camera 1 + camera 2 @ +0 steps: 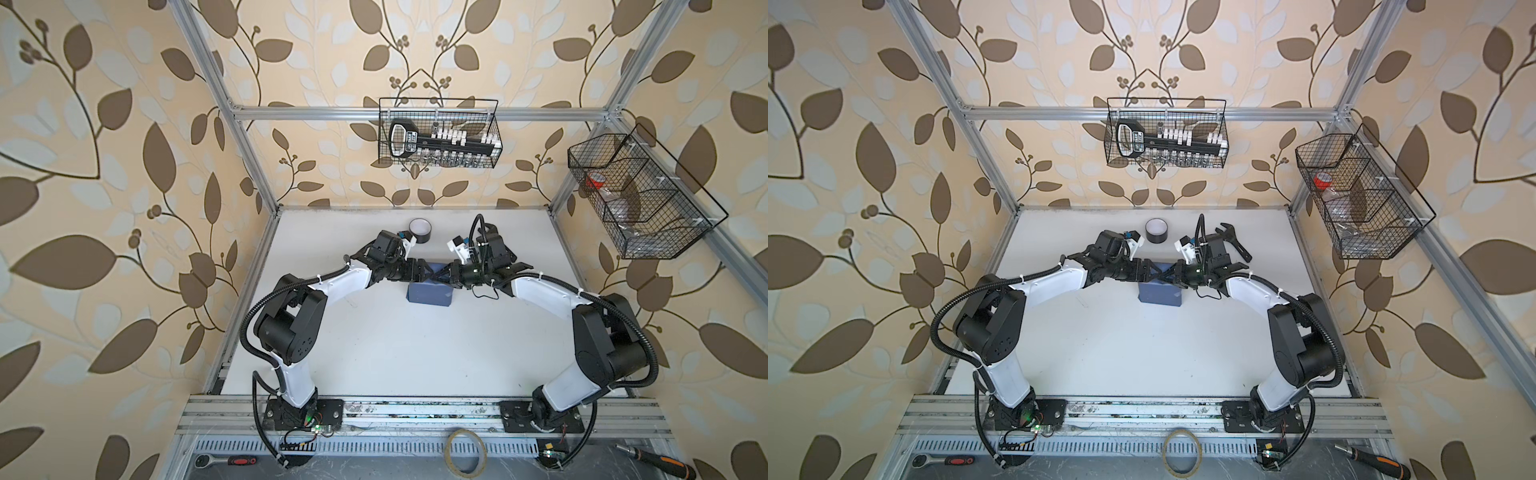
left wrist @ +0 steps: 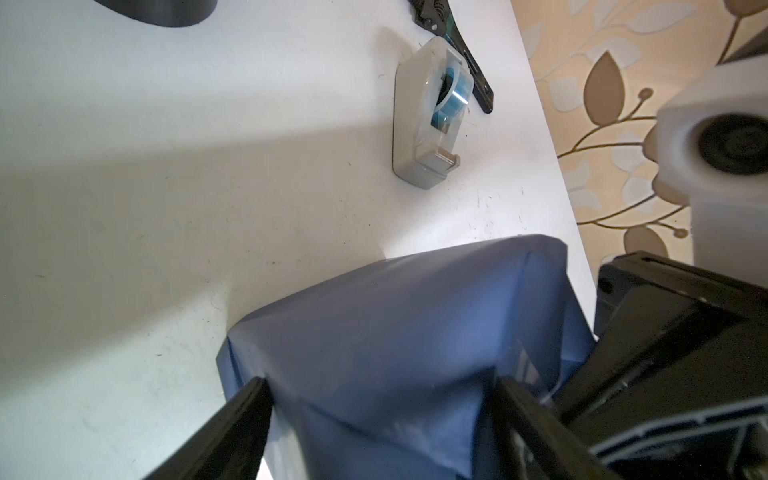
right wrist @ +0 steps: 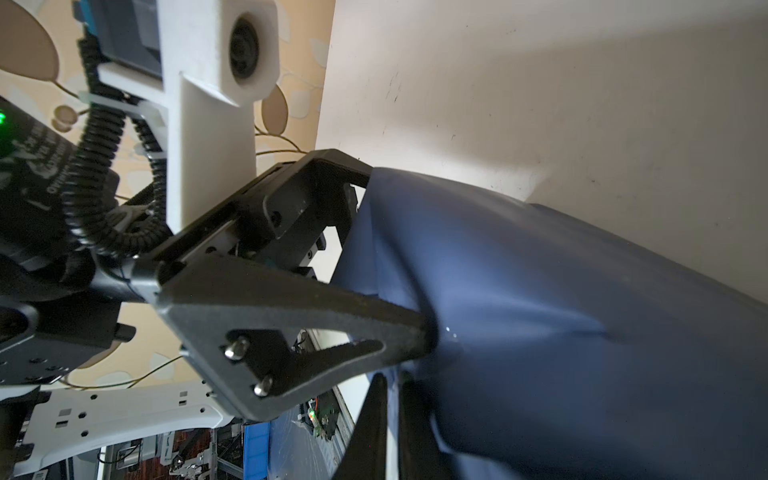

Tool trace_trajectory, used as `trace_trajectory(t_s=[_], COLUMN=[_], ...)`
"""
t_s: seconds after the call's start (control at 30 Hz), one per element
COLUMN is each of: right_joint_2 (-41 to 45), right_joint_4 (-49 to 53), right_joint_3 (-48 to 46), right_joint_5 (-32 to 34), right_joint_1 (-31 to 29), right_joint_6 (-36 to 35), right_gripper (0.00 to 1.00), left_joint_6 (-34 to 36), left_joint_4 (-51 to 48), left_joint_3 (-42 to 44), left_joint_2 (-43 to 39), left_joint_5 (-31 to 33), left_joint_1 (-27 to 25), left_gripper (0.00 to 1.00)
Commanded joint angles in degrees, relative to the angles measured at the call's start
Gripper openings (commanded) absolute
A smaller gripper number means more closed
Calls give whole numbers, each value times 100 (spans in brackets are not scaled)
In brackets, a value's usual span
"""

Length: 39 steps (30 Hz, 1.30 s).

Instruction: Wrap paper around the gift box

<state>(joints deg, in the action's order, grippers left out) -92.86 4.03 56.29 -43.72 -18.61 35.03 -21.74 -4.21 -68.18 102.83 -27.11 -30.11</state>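
Observation:
The gift box is hidden under the blue paper [image 1: 428, 293] [image 1: 1160, 296], a wrapped parcel lying mid-table. Both grippers meet over its far end. My left gripper [image 1: 430, 272] [image 2: 382, 386] has its jaws wide, straddling that end. One finger presses on each side of the paper [image 2: 395, 324], and the left fingertips [image 3: 424, 332] dent the paper [image 3: 561, 311]. My right gripper [image 1: 444, 274] [image 3: 392, 386] has its two fingers almost together, with a thin strip of paper pinched between them.
A black tape roll [image 1: 419, 230] stands behind the grippers. A grey tape dispenser [image 2: 428, 112] and a black tool [image 2: 469, 58] lie near the table's right edge. Wire baskets [image 1: 438, 133] [image 1: 640, 195] hang on the frame. A clear tape ring [image 1: 465, 451] lies by the front rail.

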Motion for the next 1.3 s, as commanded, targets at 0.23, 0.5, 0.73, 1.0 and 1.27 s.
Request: trace_trajectory(t_s=[0.23, 0.5, 0.73, 1.0, 1.27], right_joint_2=[144, 435, 595, 976, 1644], right_joint_4=[882, 820, 739, 729, 941], right_joint_3=[-214, -423, -602, -890, -913], right_joint_5=[577, 411, 293, 258, 564], right_joint_1=[-89, -104, -112, -65, 96], right_joint_6=[4, 73, 149, 205, 30], right_gripper=[18, 20, 24, 27, 29], left_joint_6=[334, 342, 340, 320, 323], left_joint_4=[-687, -686, -678, -669, -660], left_joint_3=[51, 77, 62, 43, 51], left_joint_2=[207, 168, 163, 203, 193], left_joint_5=[452, 514, 523, 523, 514], left_joint_1=[-120, -124, -122, -125, -120], left_gripper=[83, 83, 83, 83, 83])
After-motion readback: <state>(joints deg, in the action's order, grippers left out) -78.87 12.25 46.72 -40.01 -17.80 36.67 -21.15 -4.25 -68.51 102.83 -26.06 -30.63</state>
